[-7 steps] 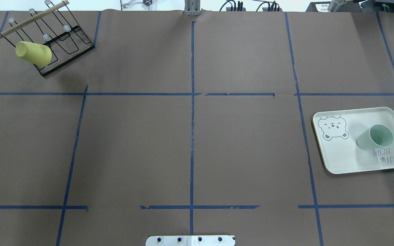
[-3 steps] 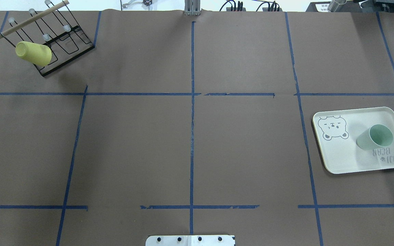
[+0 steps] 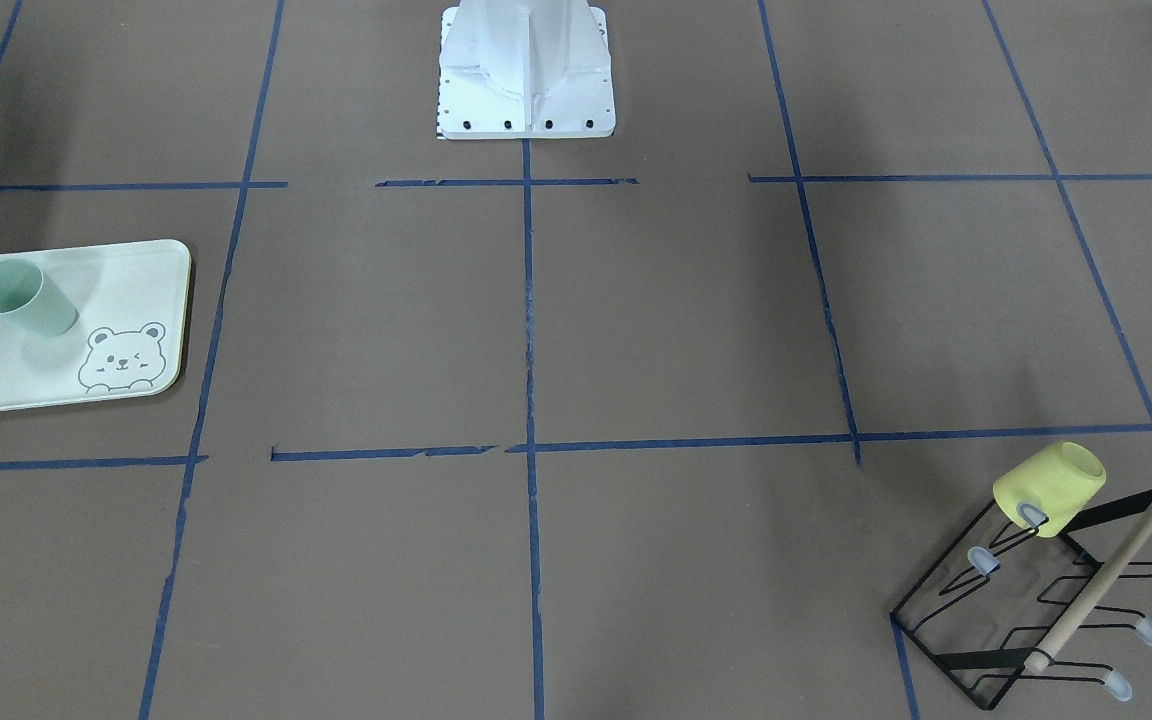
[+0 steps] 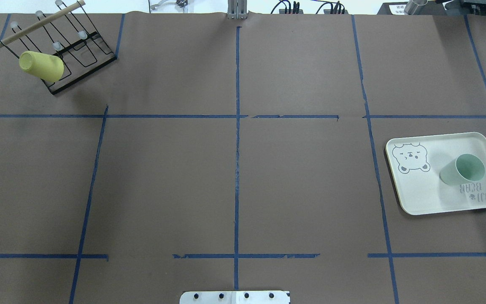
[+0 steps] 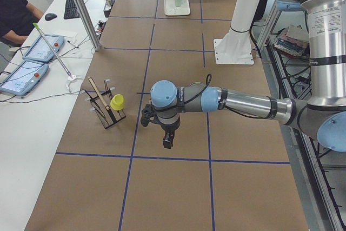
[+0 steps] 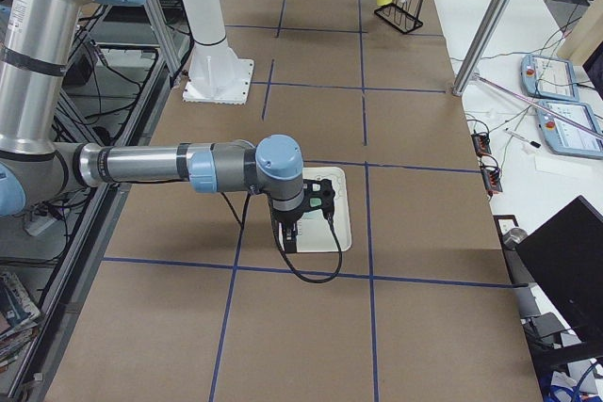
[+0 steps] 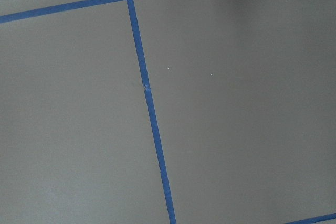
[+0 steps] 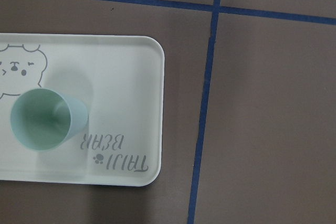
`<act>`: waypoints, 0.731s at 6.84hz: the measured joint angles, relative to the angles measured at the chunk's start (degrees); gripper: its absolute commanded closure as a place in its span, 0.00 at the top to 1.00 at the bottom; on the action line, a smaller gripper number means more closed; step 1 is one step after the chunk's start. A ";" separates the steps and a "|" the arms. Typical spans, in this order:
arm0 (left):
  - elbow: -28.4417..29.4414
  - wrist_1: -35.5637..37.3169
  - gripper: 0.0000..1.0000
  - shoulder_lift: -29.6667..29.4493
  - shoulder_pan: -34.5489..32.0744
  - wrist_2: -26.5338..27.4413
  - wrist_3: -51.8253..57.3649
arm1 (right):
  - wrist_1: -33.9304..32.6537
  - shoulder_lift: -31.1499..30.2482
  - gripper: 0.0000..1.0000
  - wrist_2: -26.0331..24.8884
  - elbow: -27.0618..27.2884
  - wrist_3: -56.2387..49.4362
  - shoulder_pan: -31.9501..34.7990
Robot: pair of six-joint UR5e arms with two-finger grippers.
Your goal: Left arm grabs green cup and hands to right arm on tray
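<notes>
One green cup [image 4: 462,169] stands upright on the one tray [image 4: 420,194], next to its "TAIJI BEAR" lettering. One yellow cup [image 4: 41,66] hangs on a wire rack [image 4: 40,23], well apart across the counter [image 4: 234,169]. The left tool [image 5: 167,142] hangs over bare counter and the right tool [image 6: 290,237] over the tray; I cannot tell how wide either one is.

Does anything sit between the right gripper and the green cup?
Nothing visible does. The green cup stands upright on the tray, and the right wrist view looks down on it unobstructed. The right gripper hangs above the tray.
</notes>
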 measured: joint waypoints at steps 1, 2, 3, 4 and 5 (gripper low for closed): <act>-0.30 -0.30 1.00 -0.21 -0.35 0.02 -0.06 | -0.01 0.26 1.00 0.24 -0.37 0.04 -0.16; -0.46 -0.51 1.00 -0.40 -0.90 -0.04 -0.14 | -0.03 0.37 1.00 0.43 -0.52 0.04 -0.37; -0.49 -0.60 1.00 -0.37 -1.25 -0.04 -0.15 | -0.09 0.39 1.00 0.51 -0.56 0.13 -0.52; -0.10 -0.63 1.00 -0.01 -1.44 0.04 -0.13 | -0.15 0.44 1.00 0.63 -0.42 0.33 -0.61; 0.85 -0.64 1.00 0.31 -1.49 0.09 -0.11 | -0.17 0.65 1.00 0.82 -0.21 0.53 -0.77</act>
